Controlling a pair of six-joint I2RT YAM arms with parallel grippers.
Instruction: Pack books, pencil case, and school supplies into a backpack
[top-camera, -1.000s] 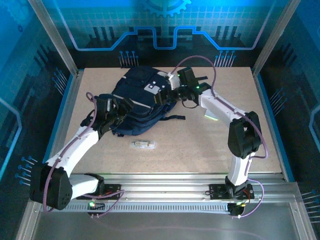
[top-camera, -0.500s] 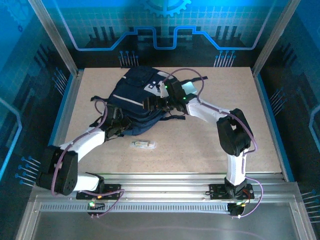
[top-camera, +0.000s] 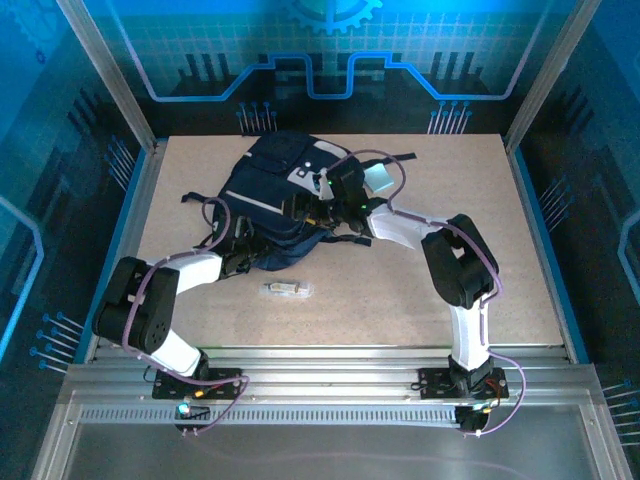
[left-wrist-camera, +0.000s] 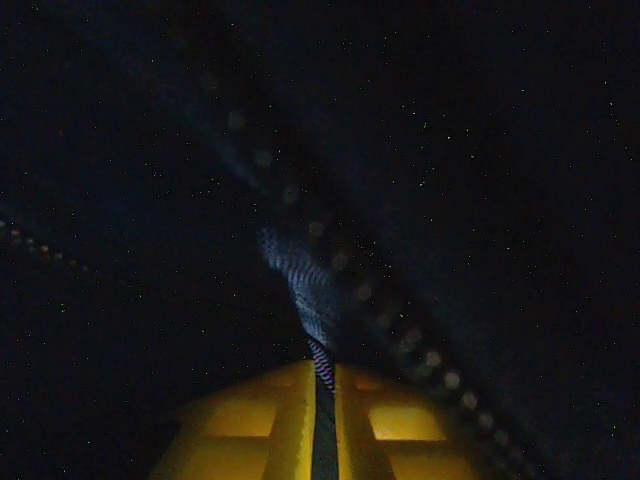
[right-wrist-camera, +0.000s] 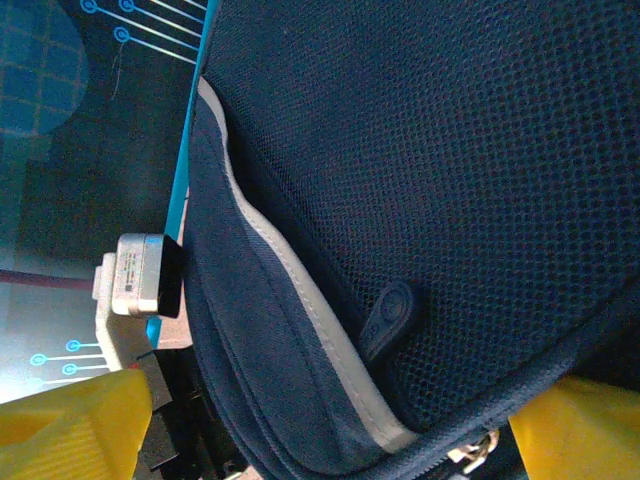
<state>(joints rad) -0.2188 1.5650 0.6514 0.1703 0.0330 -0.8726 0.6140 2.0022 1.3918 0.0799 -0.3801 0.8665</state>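
The dark navy backpack (top-camera: 268, 180) lies at the table's back left; its mesh and pale piping (right-wrist-camera: 300, 300) show close up in the right wrist view. My left gripper (top-camera: 243, 258) is at the backpack's near left edge. Its yellow fingers (left-wrist-camera: 270, 420) are shut on a thin patterned strip (left-wrist-camera: 322, 365) of the backpack's dark fabric (left-wrist-camera: 450, 150). My right gripper (top-camera: 303, 207) is over the backpack's near right part and stands open, its fingers (right-wrist-camera: 75, 430) wide on either side of the bag's edge. A short clear tube (top-camera: 285, 289), one of the school supplies, lies on the table. A pale blue-green book lies just right of the backpack; the pencil case is out of view.
Black straps (top-camera: 350, 236) trail from the backpack towards the right arm. A zip pull (right-wrist-camera: 388, 315) and a metal ring (right-wrist-camera: 470, 455) sit near the bag's edge. A metal frame (top-camera: 135, 190) borders the table left and right. Bare board (top-camera: 400, 300) spreads in front of the tube.
My left gripper has moved nearer and rightward to the backpack's near edge and has shut there. My right gripper has moved left and nearer over the backpack, still open.
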